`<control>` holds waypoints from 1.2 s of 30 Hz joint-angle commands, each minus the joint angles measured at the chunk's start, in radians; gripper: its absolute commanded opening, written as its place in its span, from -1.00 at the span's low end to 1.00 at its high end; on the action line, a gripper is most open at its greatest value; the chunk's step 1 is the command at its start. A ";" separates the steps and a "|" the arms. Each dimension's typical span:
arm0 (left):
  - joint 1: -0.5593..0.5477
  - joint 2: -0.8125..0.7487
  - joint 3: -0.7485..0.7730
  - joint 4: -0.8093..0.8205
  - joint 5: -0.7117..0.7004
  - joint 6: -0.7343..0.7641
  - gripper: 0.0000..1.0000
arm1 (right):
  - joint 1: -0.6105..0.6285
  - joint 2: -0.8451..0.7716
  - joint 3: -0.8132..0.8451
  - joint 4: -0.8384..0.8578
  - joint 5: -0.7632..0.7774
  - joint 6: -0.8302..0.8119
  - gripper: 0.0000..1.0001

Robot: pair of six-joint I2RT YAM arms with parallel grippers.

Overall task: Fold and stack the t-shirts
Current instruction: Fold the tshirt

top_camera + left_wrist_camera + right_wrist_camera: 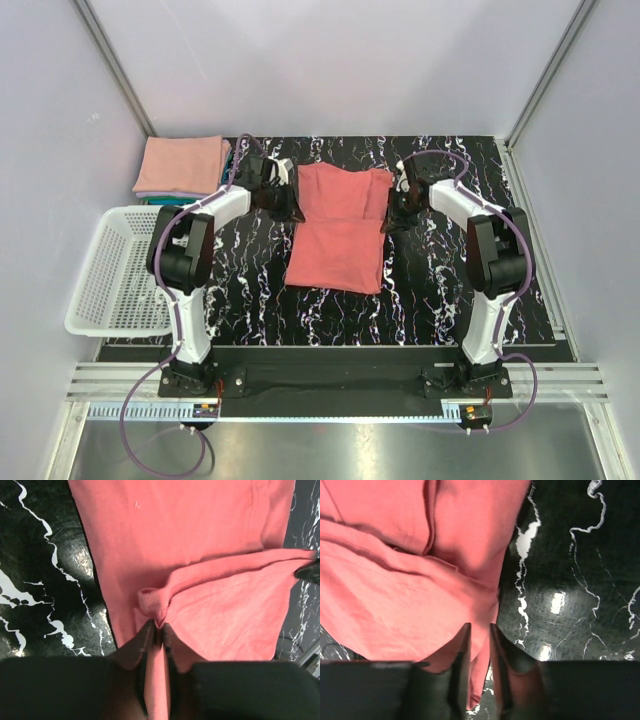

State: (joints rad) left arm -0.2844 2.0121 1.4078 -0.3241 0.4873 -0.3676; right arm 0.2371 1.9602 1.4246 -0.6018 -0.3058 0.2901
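The coral-red t-shirt lies on the black marbled table, its lower part folded up over the upper part. My left gripper is at the shirt's left edge. In the left wrist view it is shut on a bunched fold of the shirt. My right gripper is at the shirt's right edge. In the right wrist view it is slightly open over the shirt's edge, with cloth lying loose beneath the jaws. A stack of folded shirts, salmon pink on top and teal below, sits at the far left.
A white mesh basket stands at the left edge of the table, in front of the folded stack. Grey walls close in the table at the back and on both sides. The tip of the right gripper shows at the right of the left wrist view.
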 commanded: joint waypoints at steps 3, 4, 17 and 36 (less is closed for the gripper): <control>0.002 -0.016 0.076 -0.033 -0.053 0.015 -0.70 | -0.009 0.000 0.077 -0.022 0.059 -0.019 -0.30; 0.004 -0.021 0.076 -0.041 -0.074 0.019 -0.70 | -0.009 -0.006 0.111 -0.061 0.065 -0.020 -0.28; -0.010 -0.142 0.129 -0.207 -0.260 0.035 -0.18 | 0.019 -0.216 -0.157 -0.009 -0.386 0.112 -0.46; -0.102 -0.294 -0.325 -0.096 -0.144 0.068 -0.18 | 0.030 -0.288 -0.290 -0.064 -0.227 0.121 -0.60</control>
State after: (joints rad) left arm -0.3920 1.7237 1.0389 -0.4255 0.3626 -0.3405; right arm 0.2558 1.7447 1.0447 -0.6052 -0.5610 0.4011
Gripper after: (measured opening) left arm 0.409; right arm 0.214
